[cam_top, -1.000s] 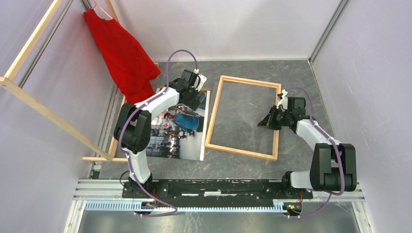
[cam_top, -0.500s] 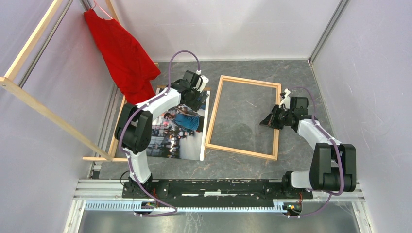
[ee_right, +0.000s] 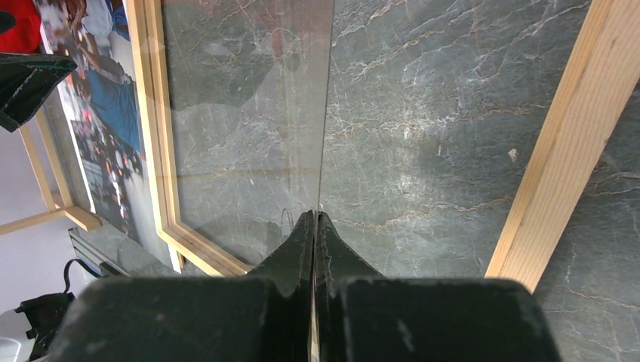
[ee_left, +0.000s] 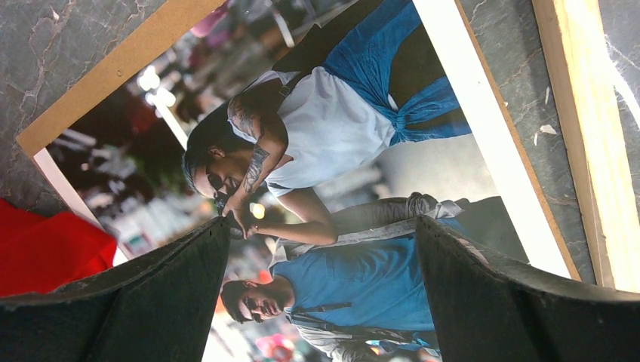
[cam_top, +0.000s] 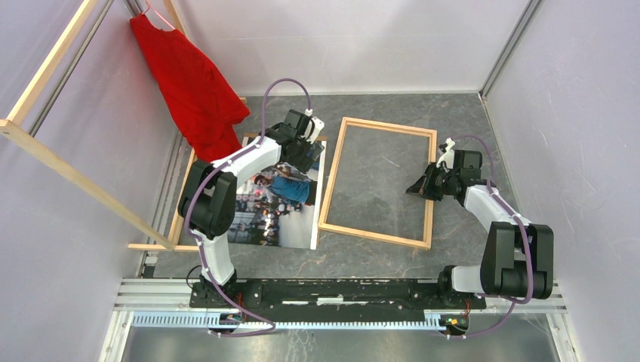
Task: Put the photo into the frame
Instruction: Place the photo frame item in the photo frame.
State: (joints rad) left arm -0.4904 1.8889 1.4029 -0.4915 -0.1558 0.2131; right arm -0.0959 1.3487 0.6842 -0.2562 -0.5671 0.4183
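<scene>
Grey tabletop [cam_top: 362,254]: red cloth [cam_top: 198,84] by photo [cam_top: 275,216], clear pane [ee_right: 249,136] in R claw [ee_right: 315,220].

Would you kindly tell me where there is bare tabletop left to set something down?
Bare table lies between the frame and the back wall, and in the near strip before the arm bases. The left is crowded: photo, red cloth, left gripper. Inside the frame, the right gripper holds a clear sheet.
</scene>
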